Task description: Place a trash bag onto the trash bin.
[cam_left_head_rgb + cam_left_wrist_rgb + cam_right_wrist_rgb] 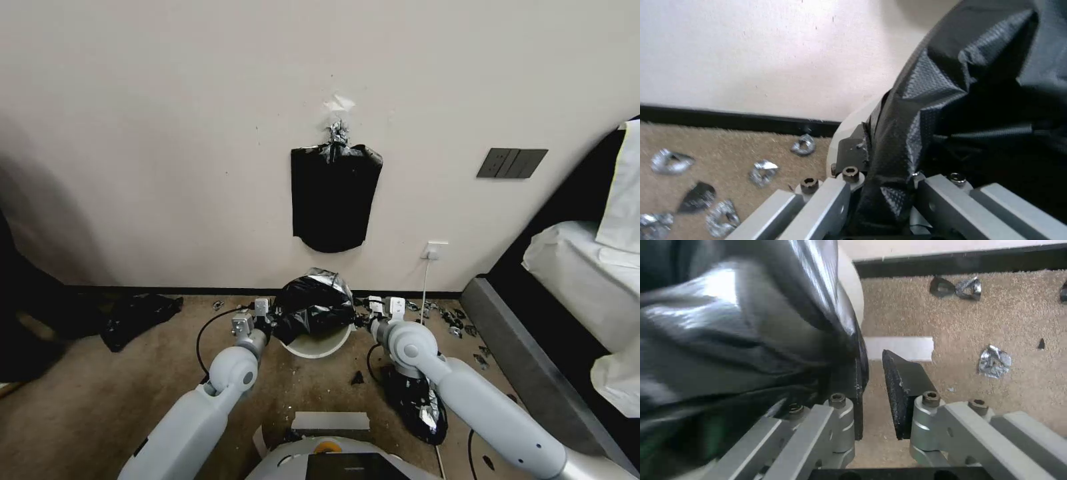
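- Tan carpet (80, 407) against a pale wall; no readable writing.
- Trash bag (313, 307) bunched over the trash bin (320, 347), hiding most of the rim.
- Left gripper (882, 186) clamps bag film.
- Right gripper (871, 396) has its jaws apart beside the bag.

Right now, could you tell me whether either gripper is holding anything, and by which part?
The left gripper pinches the trash bag by its film at the trash bin rim. The right gripper is open beside the bag's opposite side, holding nothing.

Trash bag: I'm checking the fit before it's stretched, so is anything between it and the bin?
Nothing visible. The bag already drapes the bin; the left gripper pinches its film, and the right gripper is open beside it.
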You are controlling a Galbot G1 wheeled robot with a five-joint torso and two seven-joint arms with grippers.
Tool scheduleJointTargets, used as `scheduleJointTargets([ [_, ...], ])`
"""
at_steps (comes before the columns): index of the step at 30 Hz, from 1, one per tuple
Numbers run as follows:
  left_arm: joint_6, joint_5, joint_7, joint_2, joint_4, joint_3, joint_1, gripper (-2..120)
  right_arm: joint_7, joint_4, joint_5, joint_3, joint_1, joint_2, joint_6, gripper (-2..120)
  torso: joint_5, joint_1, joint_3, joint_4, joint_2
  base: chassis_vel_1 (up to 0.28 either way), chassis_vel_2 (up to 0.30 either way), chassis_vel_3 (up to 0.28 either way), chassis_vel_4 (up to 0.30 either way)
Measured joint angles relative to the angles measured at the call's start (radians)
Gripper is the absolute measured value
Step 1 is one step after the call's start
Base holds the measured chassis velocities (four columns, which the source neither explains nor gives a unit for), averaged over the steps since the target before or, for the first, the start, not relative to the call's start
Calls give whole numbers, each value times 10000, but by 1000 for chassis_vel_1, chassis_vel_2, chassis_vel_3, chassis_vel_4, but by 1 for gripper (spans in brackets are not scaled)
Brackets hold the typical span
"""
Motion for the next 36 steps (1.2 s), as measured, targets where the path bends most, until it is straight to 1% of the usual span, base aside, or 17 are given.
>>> scheduleJointTargets([
  [5, 150, -585, -251, -42, -100, -56, -74, 0, -153, 59, -382, -198, -125, -132, 105, 17, 0, 0, 0, -1, 0, 0, 0, 0, 0],
  [6, 204, -727, -318, -53, -108, -83, -109, 0, -283, 109, -674, -322, -185, -213, 162, 18, 0, 0, 0, -2, 0, 0, 0, 0, 0],
  [8, 220, -804, -366, -57, -83, -123, -179, 0, -575, 224, -1392, -531, -293, -368, 282, 18, 1, 0, 0, 0, 0, 0, 0, 0, 0],
  [15, 210, -817, -430, -94, 132, -168, -443, 0, -909, 482, -2385, -926, -374, -764, 385, 20, -1, 1, 0, 0, 0, 0, 0, 0, 0],
  [17, 201, -872, -503, -113, 183, -168, -556, 0, -1013, 486, -2739, -1011, -352, -862, 443, 30, 0, 1, 0, -1, 0, 0, 0, 0, 0],
  [18, 201, -872, -503, -113, 183, -168, -556, 0, -1013, 486, -2739, -1011, -352, -862, 443, 30, 0, 1, 0, -1, 0, 0, 0, 0, 0],
  [20, 192, -969, -592, -111, 247, -169, -649, 0, -1060, 561, -2883, -1049, -370, -966, 476, 39, 0, 1, 0, 1, 0, 0, 0, 0, 0],
  [21, 192, -969, -592, -111, 247, -169, -649, 0, -1060, 561, -2883, -1049, -370, -966, 476, 39, 0, 1, 0, 1, 0, 0, 0, 0, 0],
  [24, 166, -1108, -757, -127, 404, -176, -888, 0, -1196, 730, -3321, -1255, -496, -1266, 535, 55, -1, 1, 0, 0, 0, 0, 0, 0, 0],
  [26, 155, -1138, -795, -139, 447, -177, -963, 0, -1254, 758, -3485, -1321, -541, -1352, 564, 58, 0, 1, 0, -1, 0, 0, 0, 0, 0],
  [28, 139, -1181, -867, -152, 521, -175, -1113, 0, -1361, 846, -3805, -1406, -635, -1490, 658, 68, 0, 1, 0, -3, 0, 0, 0, 0, 0],
  [29, 139, -1192, -891, -149, 554, -169, -1151, 0, -1400, 902, -3942, -1410, -669, -1533, 692, 72, 1, 1, 0, -3, 0, 0, 0, 0, 0],
  [30, 139, -1192, -891, -149, 554, -169, -1151, 0, -1400, 902, -3942, -1410, -669, -1533, 692, 72, 1, 1, 0, -3, 0, 0, 0, 0, 0],
  [32, 140, -1208, -900, -109, 585, -157, -1176, 0, -1475, 992, -4258, -1378, -688, -1634, 874, 82, 1, 1, 0, 0, 0, 0, 0, 0, 0],
  [33, 140, -1208, -900, -109, 585, -157, -1176, 0, -1475, 992, -4258, -1378, -688, -1634, 874, 82, 1, 1, 0, 0, 0, 0, 0, 0, 0],
  [34, 137, -1206, -901, -74, 598, -162, -1180, 0, -1568, 1104, -4374, -1271, -688, -1752, 1024, 89, 3, 1, 0, 1, 0, 0, 0, 0, 0],
  [36, 131, -1200, -896, -52, 624, -187, -1176, 0, -1864, 1329, -4465, -1027, -687, -1932, 1347, 96, -1, 1, 0, -1, 0, 0, 0, 0, 0],
])
